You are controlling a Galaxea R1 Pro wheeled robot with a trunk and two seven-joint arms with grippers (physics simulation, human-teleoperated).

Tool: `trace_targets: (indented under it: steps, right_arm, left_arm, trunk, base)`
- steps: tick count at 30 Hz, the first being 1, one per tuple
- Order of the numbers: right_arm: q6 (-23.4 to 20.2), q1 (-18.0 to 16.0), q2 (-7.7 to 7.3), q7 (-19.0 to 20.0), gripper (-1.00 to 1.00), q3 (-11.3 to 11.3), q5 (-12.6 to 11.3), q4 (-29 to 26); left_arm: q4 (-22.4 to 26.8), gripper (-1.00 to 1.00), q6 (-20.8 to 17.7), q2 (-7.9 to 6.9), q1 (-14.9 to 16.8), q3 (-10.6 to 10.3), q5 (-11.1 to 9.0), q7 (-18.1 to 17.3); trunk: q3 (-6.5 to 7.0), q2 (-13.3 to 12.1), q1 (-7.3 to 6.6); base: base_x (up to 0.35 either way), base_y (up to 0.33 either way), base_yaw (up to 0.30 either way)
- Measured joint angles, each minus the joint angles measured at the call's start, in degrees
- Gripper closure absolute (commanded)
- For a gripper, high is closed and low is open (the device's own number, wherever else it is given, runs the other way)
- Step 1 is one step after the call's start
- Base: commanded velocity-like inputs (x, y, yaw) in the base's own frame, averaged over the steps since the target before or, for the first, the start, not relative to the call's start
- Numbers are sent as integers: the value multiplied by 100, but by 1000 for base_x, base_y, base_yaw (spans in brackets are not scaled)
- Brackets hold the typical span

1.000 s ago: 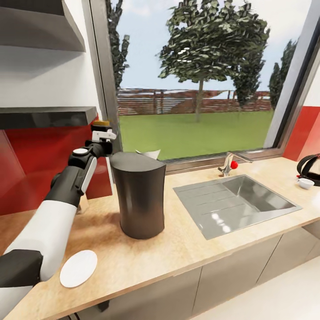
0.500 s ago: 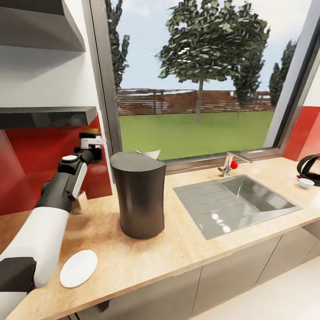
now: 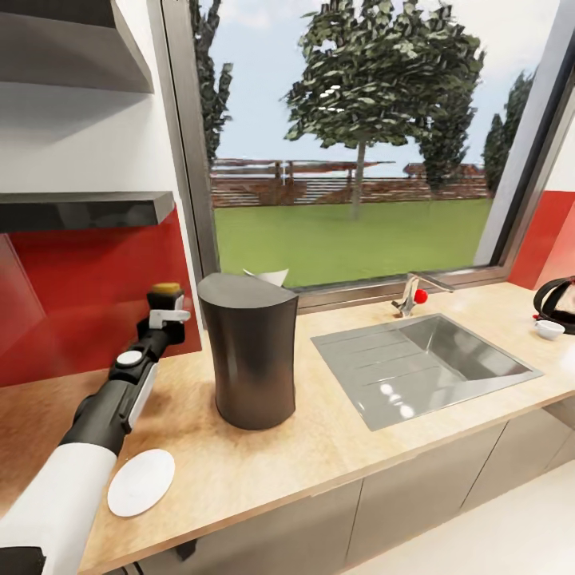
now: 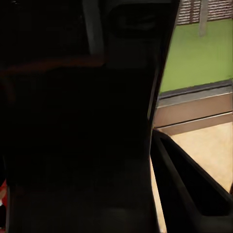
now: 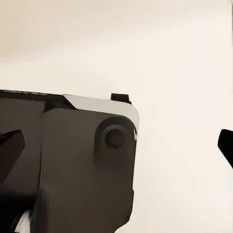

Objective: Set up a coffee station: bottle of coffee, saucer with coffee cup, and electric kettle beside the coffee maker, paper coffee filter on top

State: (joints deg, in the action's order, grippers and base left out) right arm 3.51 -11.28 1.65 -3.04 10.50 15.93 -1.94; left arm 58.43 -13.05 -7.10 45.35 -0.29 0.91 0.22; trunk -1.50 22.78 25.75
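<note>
The bottle of coffee [image 3: 166, 291], black with a yellow-orange cap, hangs in my left gripper [image 3: 168, 316], which is shut on it just above the kitchen countertop [image 3: 359, 447], left of the coffee maker [image 3: 249, 359]. In the left wrist view the bottle [image 4: 77, 145] is a dark mass close to the lens, beside one finger [image 4: 194, 189]. The white saucer [image 3: 141, 481] lies near the front edge. The electric kettle [image 3: 559, 302] and coffee cup [image 3: 549, 328] stand far right. The kitchen shelf [image 3: 80, 209] is above the arm. The paper coffee filter is behind the coffee maker at the window sill. My right gripper [image 5: 116, 145] is open, its dark fingertips wide apart.
A steel sink [image 3: 423, 363] with a faucet [image 3: 411, 294] is set into the counter right of the coffee maker. The pale pointed paper coffee filter pokes up behind the coffee maker at the window sill. A red backsplash [image 3: 72, 295] runs behind my left arm.
My left arm has come down and drawn back with the bottle, from the lower shelf's edge to just above the counter left of the coffee maker.
</note>
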Motion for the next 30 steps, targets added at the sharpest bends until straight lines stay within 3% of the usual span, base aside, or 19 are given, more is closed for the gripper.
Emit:
trace_targets:
  steps: [5, 9, 15, 18, 27, 30]
  right_arm:
    - [157, 0, 0, 0, -100, -3, 0, 3]
    - [166, 0, 0, 1, -100, 0, 0, 3]
    - [167, 0, 0, 1, -100, 9, -7, -1]
    - [167, 0, -5, 6, -100, 14, -9, 0]
    - [167, 0, -17, 6, -100, 50, -40, -6]
    - [167, 0, -18, 1, -100, 43, -36, -6]
  left_arm:
    - [-7, 100, 164, -11, -286, 109, 11, 1]
    - [-348, 100, 843, -11, -632, 259, 1, -1]
    - [-1113, 100, 1694, 12, -830, 266, 3, 5]
    - [-1454, 100, 1833, 33, -839, 269, -3, 7]
    - [-1561, 100, 1861, 85, -841, 272, 0, 13]
    - [-1801, 100, 1935, 81, -843, 274, -8, 13]
  trunk:
    - [0, 0, 0]
    - [-1, 0, 0]
    - [-1, 1, 0]
    - [0, 0, 0]
    - [0, 1, -1]
    - [-1, 1, 0]
  base:
    - [0, 0, 0]
    - [0, 0, 0]
    - [0, 0, 0]
    - [0, 0, 0]
    - [127, 0, 0]
    - [15, 0, 0]
